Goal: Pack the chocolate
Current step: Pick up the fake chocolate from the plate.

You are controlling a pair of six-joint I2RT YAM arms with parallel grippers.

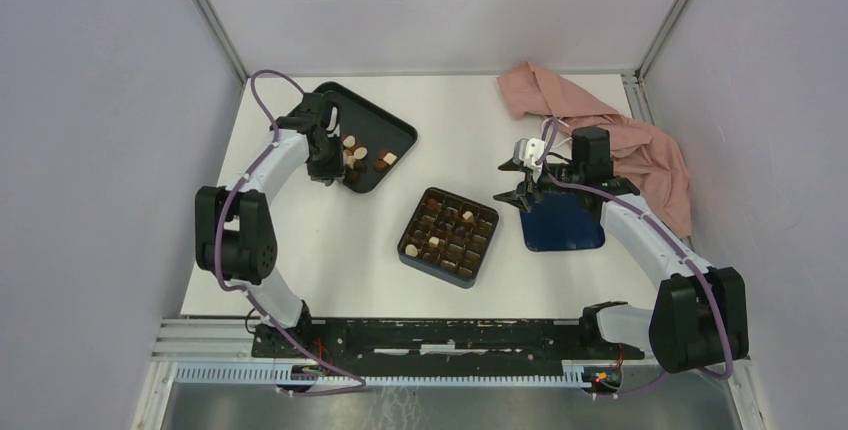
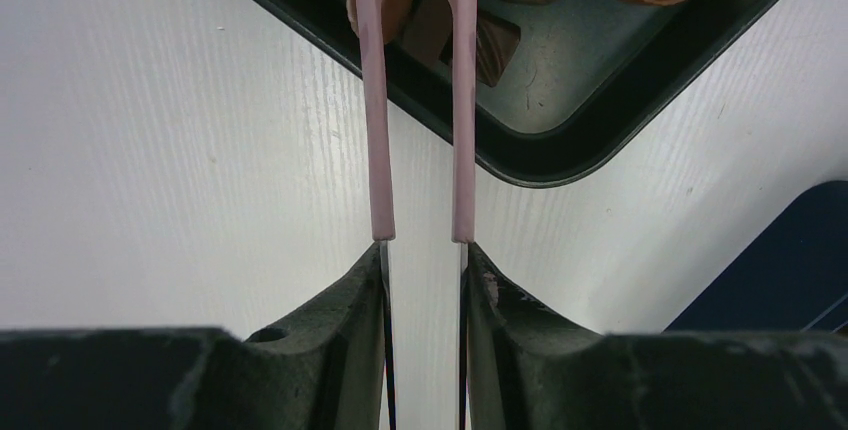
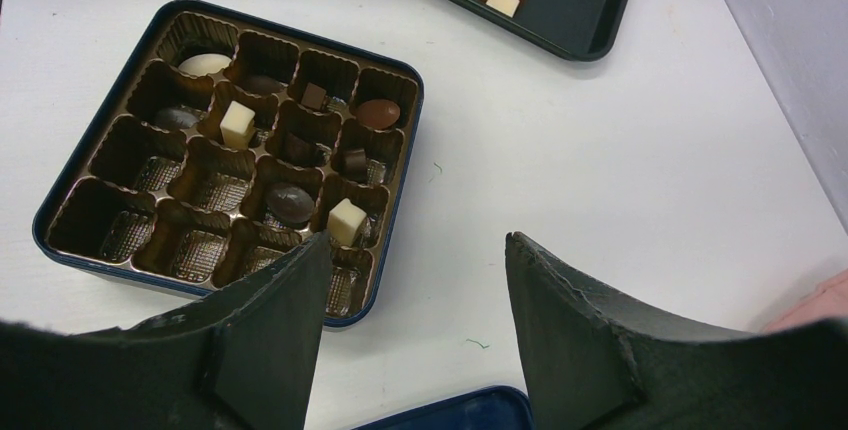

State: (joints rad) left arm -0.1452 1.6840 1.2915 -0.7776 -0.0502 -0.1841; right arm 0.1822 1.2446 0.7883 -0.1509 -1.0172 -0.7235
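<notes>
Several loose chocolate pieces lie in the black tray. My left gripper hovers over the tray's near corner. In the left wrist view its two thin pink finger extensions run narrowly apart over a dark square piece; their tips are out of frame. My left gripper shows nothing clamped. The dark blue grid box holds several chocolates and has empty cells. My right gripper is open and empty, above the table just right of the box.
The blue box lid lies under the right arm and shows in the right wrist view. A pink cloth lies at the back right. Grey walls enclose the white table on three sides.
</notes>
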